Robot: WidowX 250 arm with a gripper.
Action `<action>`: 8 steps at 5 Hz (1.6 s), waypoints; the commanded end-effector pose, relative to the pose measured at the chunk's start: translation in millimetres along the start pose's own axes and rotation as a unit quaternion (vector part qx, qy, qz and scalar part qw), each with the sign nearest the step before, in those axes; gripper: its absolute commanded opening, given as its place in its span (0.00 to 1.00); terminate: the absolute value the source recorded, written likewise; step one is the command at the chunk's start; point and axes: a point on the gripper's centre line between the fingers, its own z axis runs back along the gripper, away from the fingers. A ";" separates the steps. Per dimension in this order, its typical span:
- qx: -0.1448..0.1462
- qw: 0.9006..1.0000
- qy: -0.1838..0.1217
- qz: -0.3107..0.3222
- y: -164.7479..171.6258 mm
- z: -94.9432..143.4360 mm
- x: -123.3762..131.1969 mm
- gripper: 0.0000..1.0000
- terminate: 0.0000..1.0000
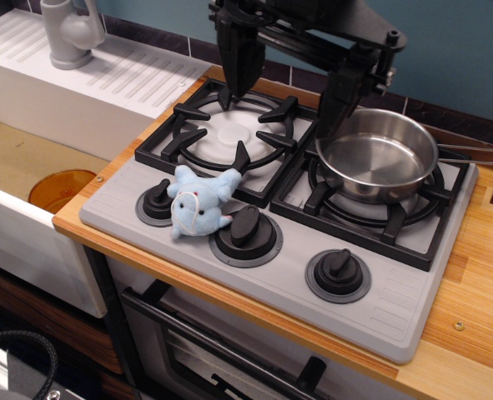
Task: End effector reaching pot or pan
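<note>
Right now the end effector [284, 87] hangs over the back of the toy stove, its jaws spread wide: one finger tip sits over the far edge of the left burner grate [229, 137], the other comes down just behind the rim of the pan [378, 156] at about its ten o'clock. The pan rests on the right burner grate, lying toward four o'clock from the midpoint between the jaws, so the reach calls for a short shift that way. Its thin handle [475, 156] runs out toward three o'clock and is cut off by the picture edge, so the long axis lies roughly left to right. Nothing is gripped. Whether the right finger touches the pan rim or only stands beside it is hard to tell, since the dark finger merges with the grate behind. The upper part of the arm is cropped at the top. A small blue plush toy [198, 202] lies among the knobs at the front of the bench, well clear of the pan
</note>
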 end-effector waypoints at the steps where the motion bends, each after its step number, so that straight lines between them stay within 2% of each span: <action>1: 0.000 1.000 0.000 0.000 0.0 0.0 0.0 1.00 0.00; 3: 0.014 1.000 0.005 0.015 -10.5 -11.5 35.4 1.00 0.00; 5: 0.009 1.000 0.007 0.023 -10.2 -18.2 54.5 1.00 0.00; 6: 0.006 0.999 -0.025 0.019 -8.2 -46.7 71.1 1.00 0.00; 8: 0.002 0.998 -0.063 0.001 -1.5 -81.1 88.2 1.00 0.00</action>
